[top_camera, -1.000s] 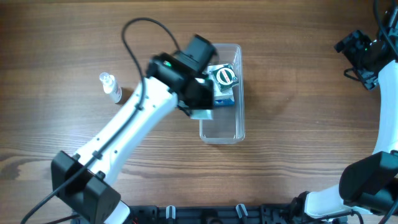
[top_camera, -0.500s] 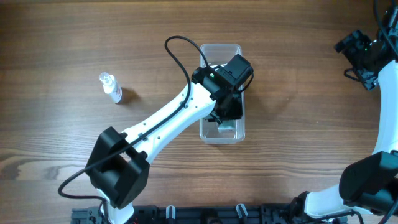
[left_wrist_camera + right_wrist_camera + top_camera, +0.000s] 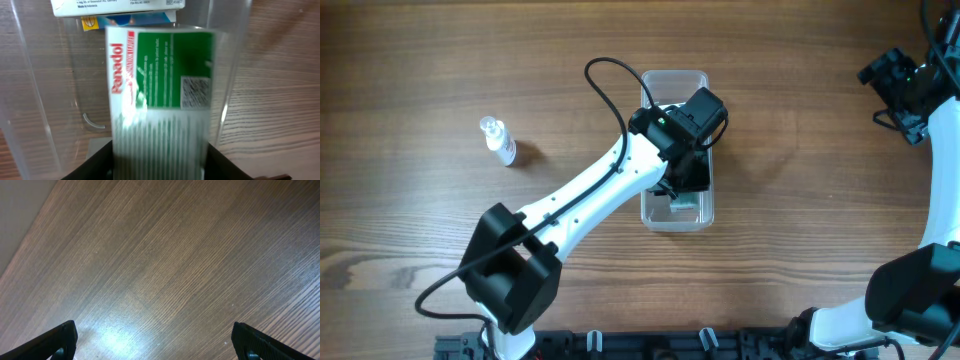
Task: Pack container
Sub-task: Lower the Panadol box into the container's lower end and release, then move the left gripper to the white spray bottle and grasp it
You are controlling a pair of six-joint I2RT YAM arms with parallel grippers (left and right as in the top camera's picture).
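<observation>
Left tool (image 3: 160,167) swung into container (image 3: 675,80), gripping Panadol box (image 3: 160,75), white box (image 3: 117,6) ahead

— What carries everything?

— A brown wood-grain surface (image 3: 800,200). In the overhead view its grain runs side to side.

— What lies directly on it?

— Two things. A clear container (image 3: 675,78), long and narrow with rounded corners, sits right below the left jaws. In the left wrist view its walls rise on either side of them, and the wood shows through the plastic and past the wall.

— And the other?

— A small clear spray bottle (image 3: 500,140). It is well apart from the left jaws, on the side away from the right jaws. I cannot tell whether it stands or lies.

— Below the right jaws?

— Wood grain running diagonally, with a pale glare near one tip. Both things are well apart from these jaws.
</observation>
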